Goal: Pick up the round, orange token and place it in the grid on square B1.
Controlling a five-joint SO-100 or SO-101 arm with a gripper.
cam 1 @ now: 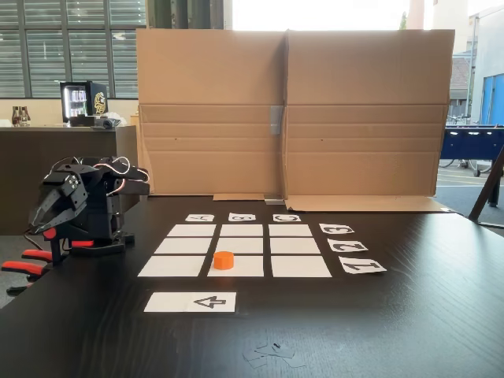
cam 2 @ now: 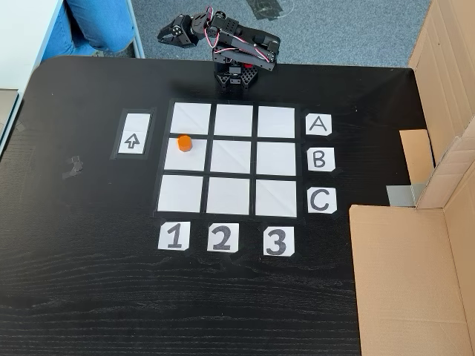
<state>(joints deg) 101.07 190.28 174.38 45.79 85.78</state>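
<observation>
The orange token (cam 1: 224, 260) (cam 2: 184, 143) stands upright on the grid (cam 1: 295, 246) (cam 2: 234, 159). It rests on square B1 (cam 1: 240, 270) (cam 2: 187, 163), near the middle of that square's edge towards row A. Nothing touches it. The black arm is folded up at the table edge beside row A. Its gripper (cam 1: 41, 222) (cam 2: 165, 33) hangs past the edge, well away from the token. The jaws look closed together and nothing is between them.
A white strip with a black arrow (cam 1: 190, 302) (cam 2: 133, 135) lies beside column 1. Letter labels (cam 2: 318, 159) and number labels (cam 2: 222, 237) border the grid. A cardboard wall (cam 1: 291, 118) (cam 2: 408, 274) stands along one side. Orange clamps (cam 1: 24, 268) hold the arm's base.
</observation>
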